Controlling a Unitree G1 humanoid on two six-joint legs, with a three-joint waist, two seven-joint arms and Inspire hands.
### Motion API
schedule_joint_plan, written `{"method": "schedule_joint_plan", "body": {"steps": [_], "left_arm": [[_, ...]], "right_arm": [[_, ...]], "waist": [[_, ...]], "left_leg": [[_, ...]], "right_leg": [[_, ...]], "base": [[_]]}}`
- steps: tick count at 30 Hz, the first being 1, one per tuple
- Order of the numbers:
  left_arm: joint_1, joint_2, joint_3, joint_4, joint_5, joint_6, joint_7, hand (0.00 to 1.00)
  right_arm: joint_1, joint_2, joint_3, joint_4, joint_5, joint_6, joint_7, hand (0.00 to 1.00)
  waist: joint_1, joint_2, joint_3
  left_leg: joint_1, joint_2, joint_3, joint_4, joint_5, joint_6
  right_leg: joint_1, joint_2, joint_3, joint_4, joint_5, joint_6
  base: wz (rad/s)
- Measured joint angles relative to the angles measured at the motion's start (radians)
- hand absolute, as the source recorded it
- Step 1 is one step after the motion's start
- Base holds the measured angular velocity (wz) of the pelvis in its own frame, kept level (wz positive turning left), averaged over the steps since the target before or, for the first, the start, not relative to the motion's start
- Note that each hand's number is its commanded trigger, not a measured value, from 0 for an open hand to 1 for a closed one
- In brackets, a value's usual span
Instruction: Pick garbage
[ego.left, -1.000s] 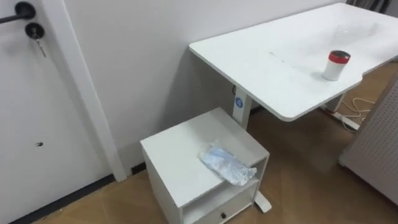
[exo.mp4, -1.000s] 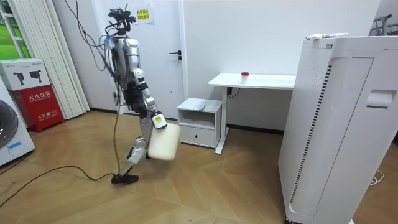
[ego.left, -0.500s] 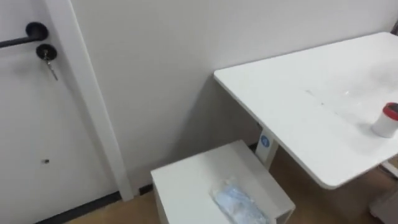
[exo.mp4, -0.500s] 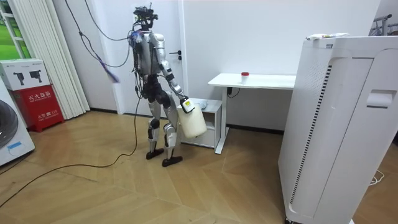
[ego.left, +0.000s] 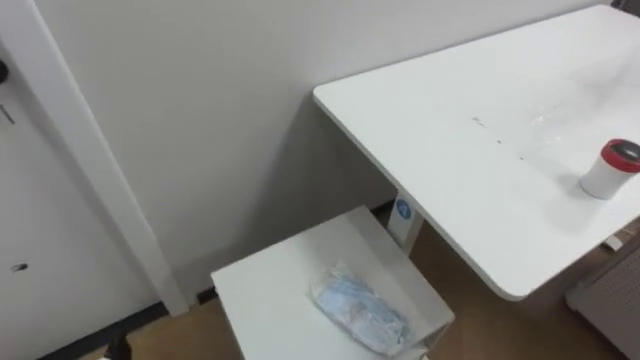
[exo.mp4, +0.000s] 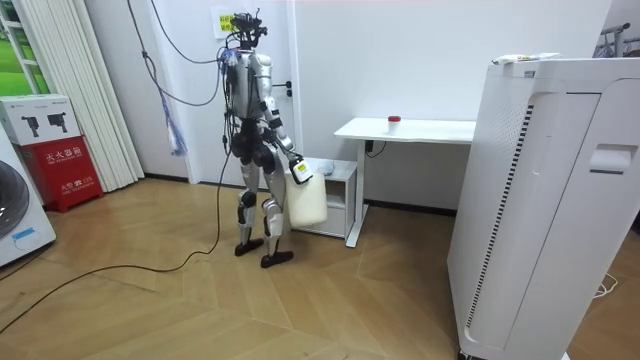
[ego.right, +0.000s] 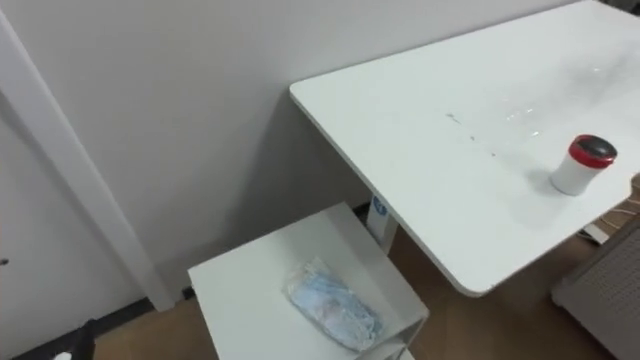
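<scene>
Crumpled plastic wrapper (ego.left: 360, 312) on the low cabinet (ego.left: 270, 290), at seven o'clock from the table (ego.left: 480, 150). Likely light, soft and crackly; pinch a raised fold. Right hand (exo.mp4: 298, 170) carries the white bin (exo.mp4: 307, 200); its grip cannot be told.

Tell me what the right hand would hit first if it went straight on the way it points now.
Likely the low white cabinet: the right hand carries a white bin just before it; depth unclear.

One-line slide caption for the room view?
Robot stands at the low cabinet beside the desk, white bin hanging from its right hand.
</scene>
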Motion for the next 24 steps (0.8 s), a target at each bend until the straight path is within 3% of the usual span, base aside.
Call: {"method": "schedule_joint_plan", "body": {"steps": [4, 8, 11, 12, 13, 16, 24], "left_arm": [[-0.057, 0.000, -0.025, -0.009, 0.020, -0.027, 0.059, 0.00], [-0.143, 0.012, -0.069, 0.023, 0.020, -0.044, 0.089, 0.00], [-0.182, 0.024, -0.077, 0.063, 0.019, -0.048, 0.089, 0.00], [-0.197, 0.027, -0.079, 0.071, 0.020, -0.048, 0.091, 0.00], [-0.222, 0.030, -0.088, 0.086, 0.018, -0.048, 0.101, 0.00], [-0.301, 0.039, -0.137, 0.134, 0.017, -0.048, 0.137, 0.00], [-0.391, 0.069, -0.189, 0.171, 0.019, -0.071, 0.224, 0.00]], "right_arm": [[-0.015, -0.003, 0.005, 0.015, 0.025, -0.013, -0.001, 1.00], [-0.068, -0.009, 0.010, 0.043, 0.038, -0.011, -0.001, 1.00], [-0.090, -0.010, 0.011, 0.044, 0.038, -0.010, -0.001, 1.00], [-0.096, -0.011, 0.011, 0.044, 0.039, -0.011, -0.005, 1.00], [-0.104, -0.013, 0.013, 0.044, 0.048, -0.010, -0.017, 1.00], [-0.131, -0.028, 0.029, 0.045, 0.070, -0.010, -0.038, 1.00], [-0.151, -0.062, 0.087, 0.060, 0.118, -0.011, -0.078, 1.00]], "waist": [[-0.018, 0.020, -0.0011], [-0.041, 0.035, 0.0081], [-0.061, 0.032, 0.0116], [-0.074, 0.032, 0.0144], [-0.085, 0.030, 0.0237], [-0.095, 0.032, 0.0413], [-0.156, 0.038, 0.0463]], "left_leg": [[-0.045, 0.001, 0.008, 0.026, 0.000, 0.000], [-0.090, 0.000, 0.034, 0.047, 0.000, 0.000], [-0.123, -0.001, 0.054, 0.066, 0.000, 0.000], [-0.144, -0.002, 0.059, 0.082, 0.000, 0.000], [-0.166, -0.001, 0.067, 0.103, -0.002, 0.002], [-0.233, 0.003, 0.079, 0.152, -0.011, 0.007], [-0.364, 0.042, 0.109, 0.269, -0.051, 0.002]], "right_leg": [[-0.047, -0.002, 0.006, 0.020, 0.001, -0.001], [-0.116, -0.010, 0.018, 0.072, 0.000, -0.008], [-0.163, -0.012, 0.038, 0.101, -0.001, -0.010], [-0.185, -0.014, 0.039, 0.115, 0.000, -0.012], [-0.206, -0.017, 0.039, 0.128, 0.001, -0.014], [-0.269, -0.022, 0.040, 0.159, 0.007, -0.024], [-0.387, -0.001, 0.075, 0.214, 0.018, -0.044]], "base": [[-0.08], [-0.18], [-0.20], [-0.06], [-0.04], [-0.09], [-0.15]]}}
